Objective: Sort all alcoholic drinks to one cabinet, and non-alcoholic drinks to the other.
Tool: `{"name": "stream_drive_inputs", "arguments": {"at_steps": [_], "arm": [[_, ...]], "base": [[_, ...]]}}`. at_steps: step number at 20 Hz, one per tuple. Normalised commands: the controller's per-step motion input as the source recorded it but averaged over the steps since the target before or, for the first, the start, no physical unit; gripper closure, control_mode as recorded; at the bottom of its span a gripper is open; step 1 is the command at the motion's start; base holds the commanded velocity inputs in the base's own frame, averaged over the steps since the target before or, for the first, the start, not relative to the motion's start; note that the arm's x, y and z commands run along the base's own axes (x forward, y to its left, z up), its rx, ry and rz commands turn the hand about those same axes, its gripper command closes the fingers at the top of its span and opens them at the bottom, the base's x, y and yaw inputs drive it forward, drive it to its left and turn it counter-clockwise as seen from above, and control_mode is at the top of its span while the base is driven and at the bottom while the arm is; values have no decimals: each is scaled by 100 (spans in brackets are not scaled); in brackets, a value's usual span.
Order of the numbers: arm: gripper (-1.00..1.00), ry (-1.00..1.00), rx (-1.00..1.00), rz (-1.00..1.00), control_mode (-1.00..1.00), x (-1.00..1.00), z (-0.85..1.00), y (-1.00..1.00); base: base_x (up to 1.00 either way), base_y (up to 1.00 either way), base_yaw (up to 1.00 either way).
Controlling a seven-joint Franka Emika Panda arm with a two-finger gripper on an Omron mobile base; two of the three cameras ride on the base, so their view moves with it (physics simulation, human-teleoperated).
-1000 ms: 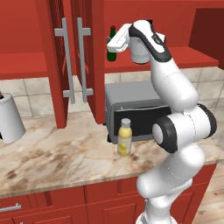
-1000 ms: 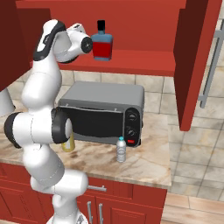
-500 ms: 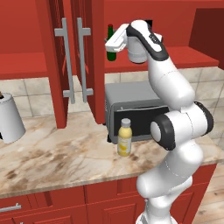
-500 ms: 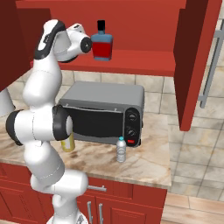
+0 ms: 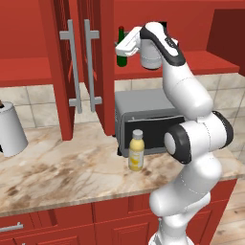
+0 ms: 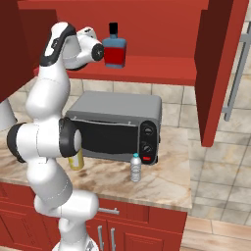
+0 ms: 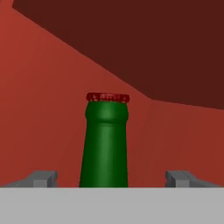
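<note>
Claw: the gripper (image 7: 109, 178) stands wide, one tip on each side of the green bottle (image 7: 105, 144) with clear gaps, gripping nothing.
Green bottle: upright on the red shelf (image 6: 162, 68) of the open wall cabinet (image 5: 91, 62), near the shelf's left end, red cap on.
Step in hand: I judge this the push deeper onto the shelf after the release; you should keep the open hand moving forward along its own line so neither tip clips the neck and tips the bottle.
Square bottle: the red-and-blue bottle (image 6: 114, 48) stands on the same shelf, just beside the hand.
Still on the counter: juice bottle (image 5: 136, 150) by the front left corner of the toaster oven (image 6: 117, 125); water bottle (image 6: 136, 167) at its front right corner.
Writing: no brand or label legible on any bottle.
</note>
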Motion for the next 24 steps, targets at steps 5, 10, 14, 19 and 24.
{"name": "stream_drive_inputs", "arguments": {"at_steps": [5,10,14,19,24], "arm": [[-100,0,7,0,-100,11,0,-8],[-100,0,7,0,-100,17,0,-4],[-100,1,6,0,-100,20,0,0],[-100,0,6,0,-100,14,0,0],[-100,0,5,0,-100,3,0,0]], "base": [[0,0,0],[0,0,0],[0,0,0],[0,0,0],[0,0,0]]}}
